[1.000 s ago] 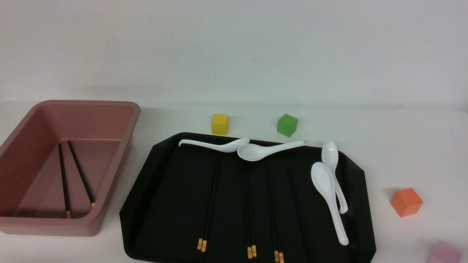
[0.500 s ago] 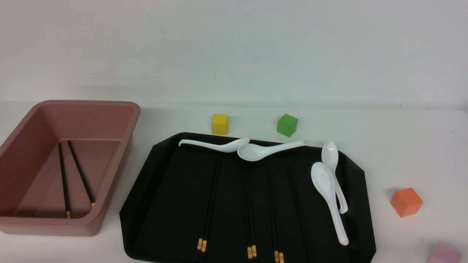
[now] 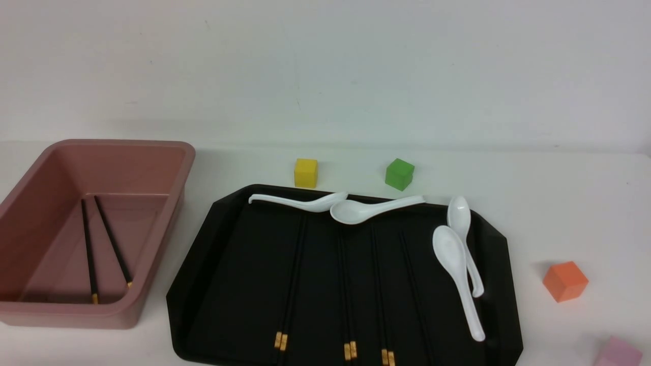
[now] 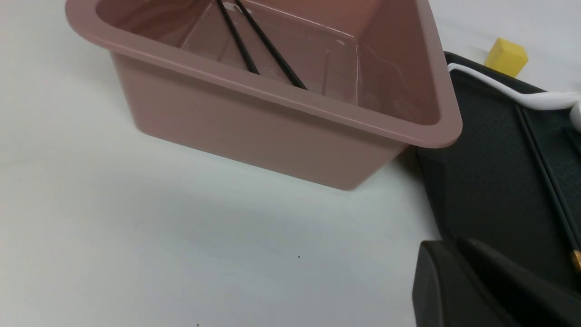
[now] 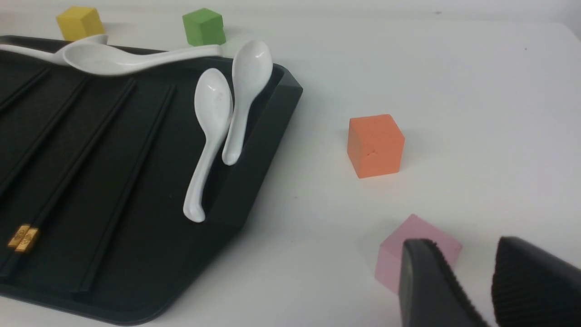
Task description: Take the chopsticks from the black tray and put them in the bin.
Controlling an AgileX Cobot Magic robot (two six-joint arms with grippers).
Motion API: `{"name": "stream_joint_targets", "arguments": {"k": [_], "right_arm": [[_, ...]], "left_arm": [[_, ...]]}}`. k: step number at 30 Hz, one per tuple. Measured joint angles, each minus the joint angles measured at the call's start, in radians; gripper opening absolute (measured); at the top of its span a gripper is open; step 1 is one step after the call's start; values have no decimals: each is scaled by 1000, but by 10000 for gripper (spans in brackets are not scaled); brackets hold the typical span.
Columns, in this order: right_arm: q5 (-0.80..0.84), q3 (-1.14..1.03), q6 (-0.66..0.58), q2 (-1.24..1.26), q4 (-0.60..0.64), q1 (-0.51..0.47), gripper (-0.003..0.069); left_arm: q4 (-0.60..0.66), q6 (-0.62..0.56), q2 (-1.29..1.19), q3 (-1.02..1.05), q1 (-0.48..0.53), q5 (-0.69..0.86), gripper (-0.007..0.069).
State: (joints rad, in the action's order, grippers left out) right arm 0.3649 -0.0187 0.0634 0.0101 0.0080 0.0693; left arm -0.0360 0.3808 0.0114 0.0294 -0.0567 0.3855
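Chopsticks (image 3: pixel 287 290), thin black sticks, on glossy black tray (image 3: pixel 213 284), right fingers (image 5: pixel 426 281) ribbed, parted, left fingers (image 4: pixel 458 286) unclear.

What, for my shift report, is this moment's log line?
bin: one chopstick pair in | black tray: pairs remaining | right gripper: open

Four white spoons (image 3: pixel 460 264) lie near a yellow cube (image 3: pixel 305 173) and green cube (image 3: pixel 399 174), with an orange cube (image 3: pixel 565 281) and pink cube (image 3: pixel 618 353) well apart.
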Motion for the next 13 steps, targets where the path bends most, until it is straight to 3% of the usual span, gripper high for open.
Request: {"name": "stream_joint_targets", "arguments": {"k": [13], "right_arm": [[0,0,0,0,0,0,239]], "left_arm": [[0,0,0,0,0,0,57]]}}
